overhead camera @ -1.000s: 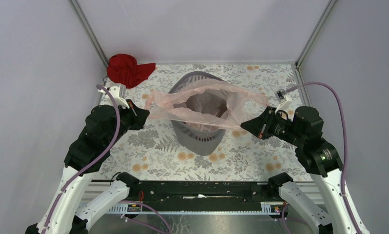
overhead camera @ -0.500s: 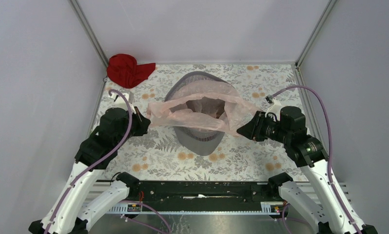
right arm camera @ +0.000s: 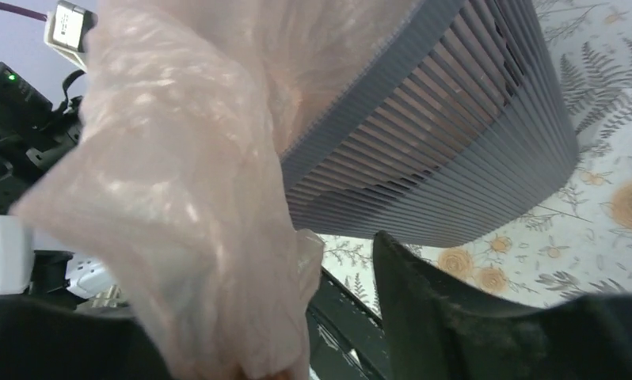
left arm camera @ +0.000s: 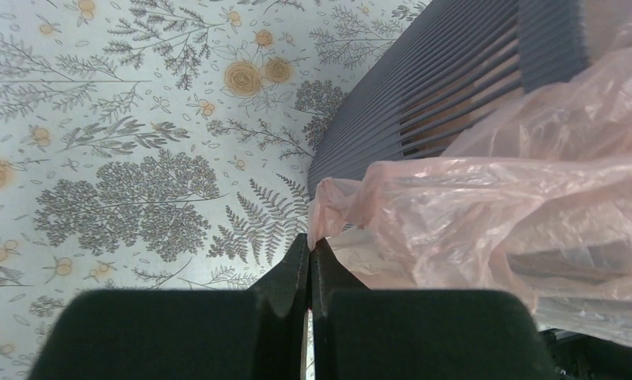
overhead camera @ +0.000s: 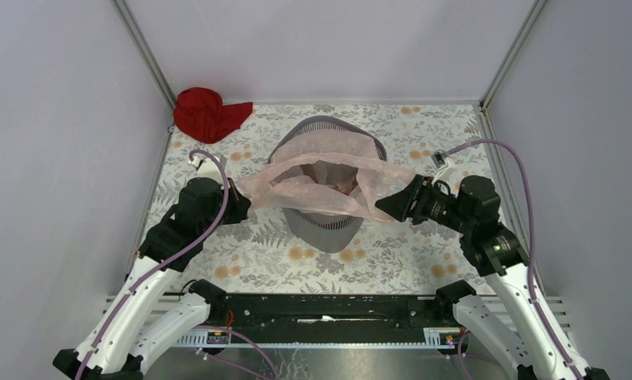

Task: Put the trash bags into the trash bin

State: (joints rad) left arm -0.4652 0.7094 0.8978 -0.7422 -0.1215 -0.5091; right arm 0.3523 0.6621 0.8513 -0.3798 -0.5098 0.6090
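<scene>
Trash bag draped mouth-open over the trash bin rim, long axis spanning left to right between the arms; left tool clenched on its left edge; right tool half open, closing on the right edge, film between the pads.

Finds plain pale grey walls closing the far, left and right edges of the table. Notes metal posts at both far corners, a floral-print top, a red cloth at the far left corner. Records even, soft light.
</scene>
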